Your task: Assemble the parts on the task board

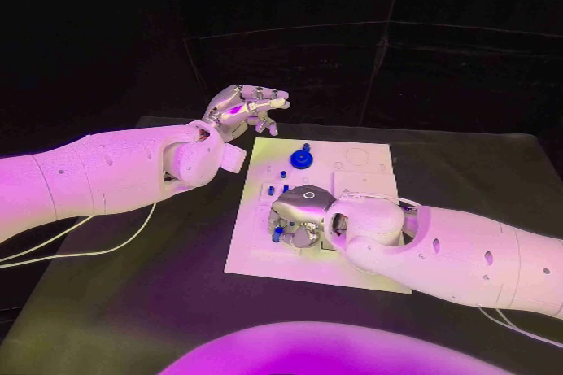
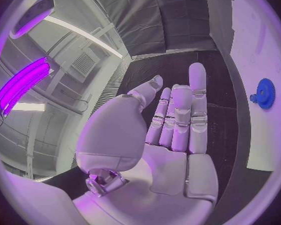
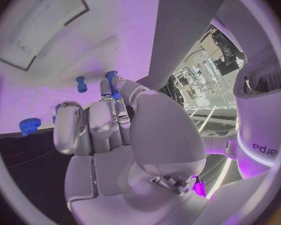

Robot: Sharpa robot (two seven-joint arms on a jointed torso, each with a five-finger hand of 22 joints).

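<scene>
R robot hand [image 1: 303,215] low over task board [image 1: 252,249], fingers curled down at small blue pegs [image 1: 279,228], hold unclear | pegs directly under R, upright | L robot hand [image 1: 244,105] empty, fingers apart, off board's far-L corner | blue gear [image 1: 302,157] between | R nearer.

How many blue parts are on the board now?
At least 5 visible: a gear near the board's far edge, three pegs just before it, one piece at the right hand; more may hide beneath.
</scene>
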